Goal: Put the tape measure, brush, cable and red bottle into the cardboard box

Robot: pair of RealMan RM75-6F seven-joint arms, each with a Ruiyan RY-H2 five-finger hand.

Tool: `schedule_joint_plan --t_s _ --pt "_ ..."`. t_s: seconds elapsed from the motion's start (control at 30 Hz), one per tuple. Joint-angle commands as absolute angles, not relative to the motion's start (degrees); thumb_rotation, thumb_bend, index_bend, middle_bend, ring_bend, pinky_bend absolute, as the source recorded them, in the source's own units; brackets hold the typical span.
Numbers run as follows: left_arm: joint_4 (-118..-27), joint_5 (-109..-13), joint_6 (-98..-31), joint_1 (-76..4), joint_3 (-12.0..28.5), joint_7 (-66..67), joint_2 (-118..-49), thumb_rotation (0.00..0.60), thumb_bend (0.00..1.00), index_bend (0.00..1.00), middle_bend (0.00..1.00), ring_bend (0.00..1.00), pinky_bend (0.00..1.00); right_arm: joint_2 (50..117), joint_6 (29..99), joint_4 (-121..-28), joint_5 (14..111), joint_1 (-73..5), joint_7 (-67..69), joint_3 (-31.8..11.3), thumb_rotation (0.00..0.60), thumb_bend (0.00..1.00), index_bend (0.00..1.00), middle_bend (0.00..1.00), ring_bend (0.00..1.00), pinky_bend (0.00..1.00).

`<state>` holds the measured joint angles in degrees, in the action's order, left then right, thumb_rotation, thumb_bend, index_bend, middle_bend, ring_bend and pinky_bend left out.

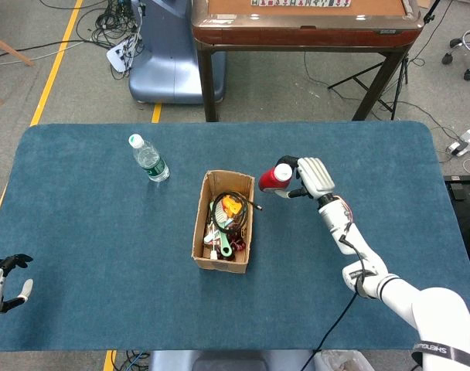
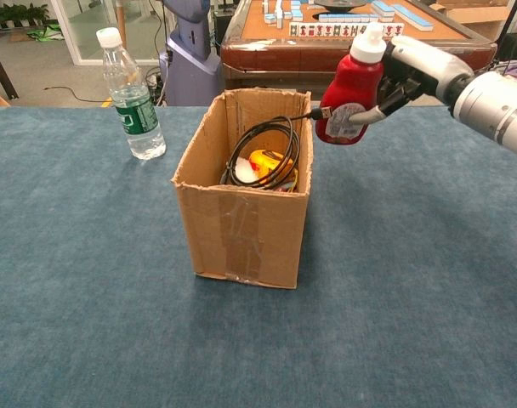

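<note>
**Now aloft: last item for the box**

Clamped in the right hand (image 2: 411,72), fingers wrapped round its far side, thumb tip pressing the label: the red bottle (image 2: 350,93). Held clear of the table (image 2: 428,272), cap up and tipped slightly to the right, long axis near vertical. Just right of the box (image 2: 246,217), base still below its rim, so up, leftward then down is probably the move needed. Already inside: the cable (image 2: 265,151) coiled on top, its plug poking toward the bottle; something yellow beneath, possibly the tape measure. Far off at the table's near-left edge, the left hand (image 1: 1,282), idle with fingers apart.
</note>
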<state>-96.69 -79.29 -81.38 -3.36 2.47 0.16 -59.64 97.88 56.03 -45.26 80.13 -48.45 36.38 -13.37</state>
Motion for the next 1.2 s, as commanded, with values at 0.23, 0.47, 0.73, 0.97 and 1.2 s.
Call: schedule_joint_plan --t_s 0.23,0.47,0.73,0.97,1.2 --pt "-96.8 -79.4 -81.4 -3.4 2.4 0.7 -59.8 0.6 0.35 0.34 0.41 0.35 0.55 85.7 61.8 -66.0 78.2 -46.1 26.4 -17.9 0.6 0.23 0.56 0.62 0.51 0.59" --pt "-97.0 -79.6 -81.8 -3.3 2.4 0.3 -59.6 0.6 0.35 0.34 0.41 0.35 0.55 82.2 63.7 -75.9 78.3 -46.0 20.7 -19.4 0.6 0.23 0.56 0.62 0.51 0.59" --pt "-97.4 -80.0 -82.2 -3.1 2.4 -0.1 -59.4 0.6 0.35 0.34 0.41 0.35 0.55 82.6 62.2 -82.5 78.4 -47.9 15.3 -19.3 0.6 0.23 0.56 0.62 0.51 0.59" --pt "-97.6 -80.2 -82.5 -2.9 2.4 -0.8 -59.1 0.6 0.35 0.34 0.41 0.35 0.55 85.8 60.0 -83.6 78.0 -50.2 11.5 -18.4 0.6 0.22 0.56 0.62 0.51 0.59" --pt "-97.7 -80.4 -82.7 -2.8 2.3 -1.3 -58.8 0.6 0.35 0.34 0.41 0.35 0.55 88.0 57.3 -82.1 77.0 -51.6 9.7 -17.4 0.6 0.11 0.56 0.59 0.5 0.59"
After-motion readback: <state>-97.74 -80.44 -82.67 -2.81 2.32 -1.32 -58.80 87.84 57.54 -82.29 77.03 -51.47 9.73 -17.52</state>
